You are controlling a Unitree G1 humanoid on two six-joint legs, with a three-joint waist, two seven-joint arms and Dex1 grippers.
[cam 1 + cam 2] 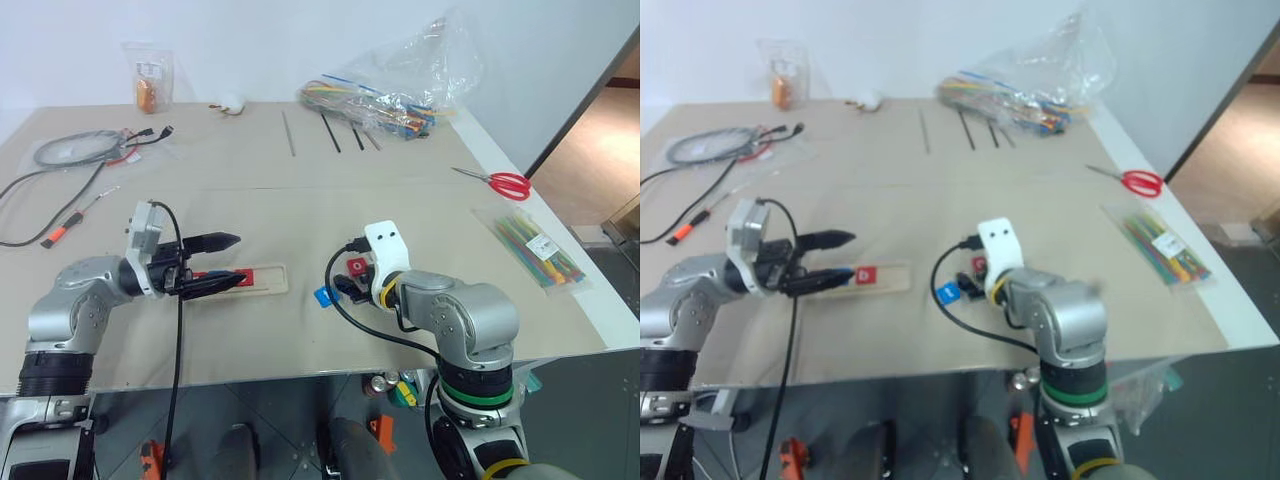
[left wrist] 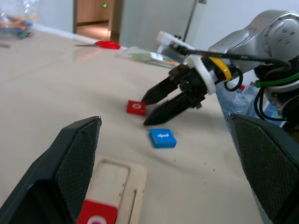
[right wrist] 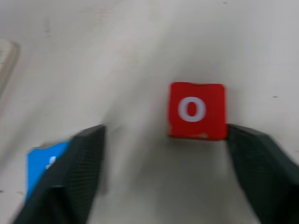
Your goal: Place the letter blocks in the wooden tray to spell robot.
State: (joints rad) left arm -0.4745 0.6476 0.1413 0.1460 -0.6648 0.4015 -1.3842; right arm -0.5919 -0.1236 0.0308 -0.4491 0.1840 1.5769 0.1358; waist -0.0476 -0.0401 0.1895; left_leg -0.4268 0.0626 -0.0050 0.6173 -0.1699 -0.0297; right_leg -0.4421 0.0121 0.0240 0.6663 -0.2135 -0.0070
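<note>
**Inspection: three tiles seated in tray, two loose at bench centre**

Progress. Near the lower middle of the left eye view, the right pincer (image 1: 343,282) hangs just above the beige bench (image 1: 300,330), its two black fingers spread wide with nothing between them. Two letter blocks lie loose there. A small flat blue square tile (image 1: 326,296) sits just to the picture-left of the pincer; its white mark cannot be read. A small flat red square tile (image 3: 196,110) lies just ahead of the fingertips, clear of the fingers as far as can be told.

Left of centre lies the long narrow pale wooden tray (image 1: 268,279). A red, a blue and another red tile (image 1: 866,275) are seated in its groove; the visible groove to their right is bare. The left pincer (image 1: 236,258) hovers over the tray's left part, fingers wide apart and holding nothing. What lies beneath it is hidden.

Judgement: three placements visibly done, at least two tiles outstanding. The word is not yet complete.

Writing. The loose red tile bears a white lowercase "o", plain in the right wrist view. The rightmost tray tile's letter is partly cut off in the left wrist view and is not confirmed.

Far side: red-handled scissors (image 1: 497,181), a clear bag of coloured ties (image 1: 400,95); no legible labels.
</note>
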